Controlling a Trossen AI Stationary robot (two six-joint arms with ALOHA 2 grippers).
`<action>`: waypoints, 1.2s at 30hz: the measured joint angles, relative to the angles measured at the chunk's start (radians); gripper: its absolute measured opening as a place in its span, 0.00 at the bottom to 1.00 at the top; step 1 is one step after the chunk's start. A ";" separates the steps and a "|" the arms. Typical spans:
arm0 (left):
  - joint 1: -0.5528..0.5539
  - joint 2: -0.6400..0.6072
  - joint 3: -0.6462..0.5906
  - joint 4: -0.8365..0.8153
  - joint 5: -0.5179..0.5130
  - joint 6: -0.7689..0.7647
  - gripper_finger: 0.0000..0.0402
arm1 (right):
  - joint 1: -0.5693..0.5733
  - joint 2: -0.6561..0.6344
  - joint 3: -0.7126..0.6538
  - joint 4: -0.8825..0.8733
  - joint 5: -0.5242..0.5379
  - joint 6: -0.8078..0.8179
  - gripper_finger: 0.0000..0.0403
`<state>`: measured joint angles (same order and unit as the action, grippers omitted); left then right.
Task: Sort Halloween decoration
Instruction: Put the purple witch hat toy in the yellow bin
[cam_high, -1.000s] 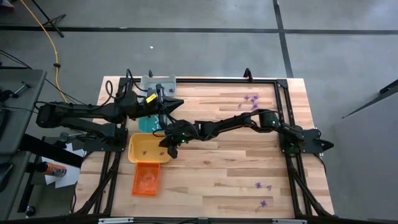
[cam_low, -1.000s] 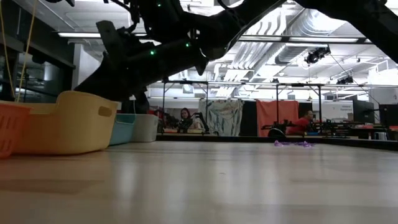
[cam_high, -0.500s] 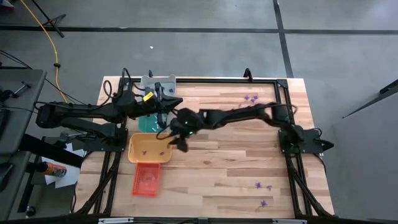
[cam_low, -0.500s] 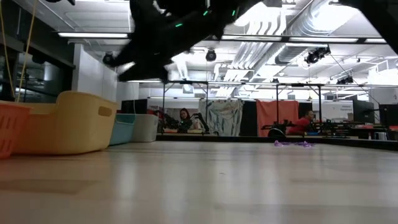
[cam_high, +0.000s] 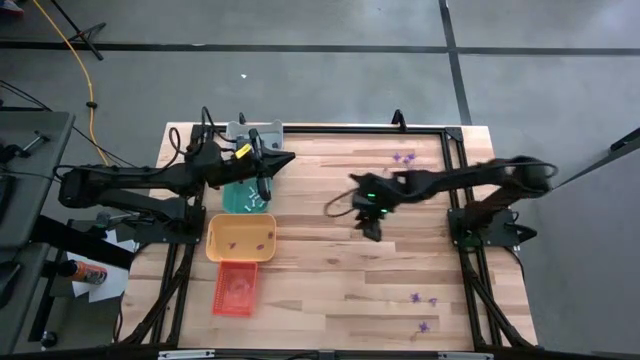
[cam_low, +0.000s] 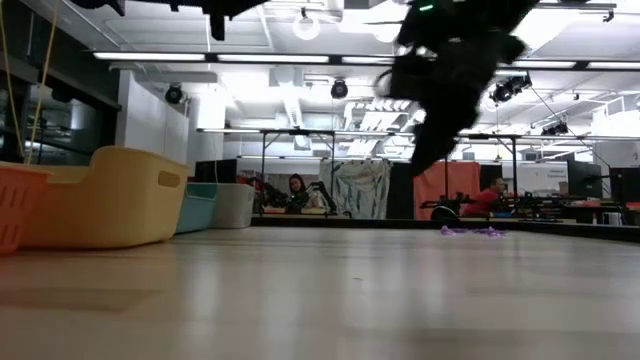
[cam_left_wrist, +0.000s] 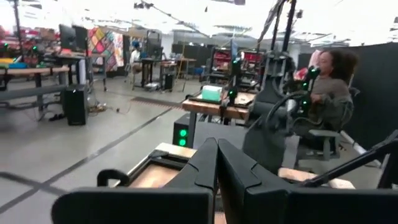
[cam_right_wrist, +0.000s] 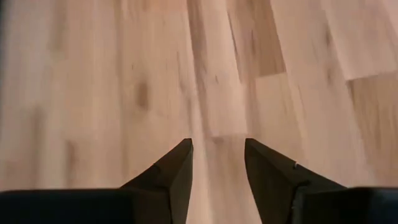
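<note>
Tiny purple trinkets lie in loose groups on the wooden table: one near the far right corner (cam_high: 404, 158), also seen in the low view (cam_low: 470, 231), and one near the near right corner (cam_high: 421, 299). A few more purple ones lie inside the yellow tray (cam_high: 240, 238). My right gripper (cam_high: 368, 228) (cam_right_wrist: 217, 149) hovers open over bare wood at the table's middle, holding nothing. My left gripper (cam_high: 285, 160) (cam_left_wrist: 216, 163) is shut and empty, raised above the teal tray (cam_high: 238, 198) and pointing level toward the table's right.
The trays stand in a column along the left side: grey (cam_high: 252, 130) at the far edge, then teal, yellow and orange (cam_high: 234, 288). A black frame (cam_high: 455, 190) rims the table. Bare wood stretches between the trays and the purple groups. People sit in the room beyond.
My right gripper has drawn away from the yellow tray, swinging toward the table's right, and now hangs over the middle of the table. The trays and trinket groups lie as before.
</note>
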<state>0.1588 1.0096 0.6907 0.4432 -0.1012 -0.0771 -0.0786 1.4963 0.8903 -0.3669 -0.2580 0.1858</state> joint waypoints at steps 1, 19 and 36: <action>0.003 0.007 0.000 0.002 0.000 -0.006 0.00 | 0.000 -0.055 -0.059 0.065 0.000 0.049 0.34; 0.004 0.215 0.000 0.164 0.200 -0.149 0.00 | -0.053 -0.280 -0.253 0.896 0.201 0.093 0.34; -0.018 0.261 0.000 0.236 0.302 -0.156 0.00 | -0.051 -0.279 -0.215 0.918 0.177 0.074 0.03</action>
<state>0.1411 1.2701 0.6910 0.6792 0.2012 -0.2333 -0.1295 1.2175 0.6750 0.5510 -0.0811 0.2601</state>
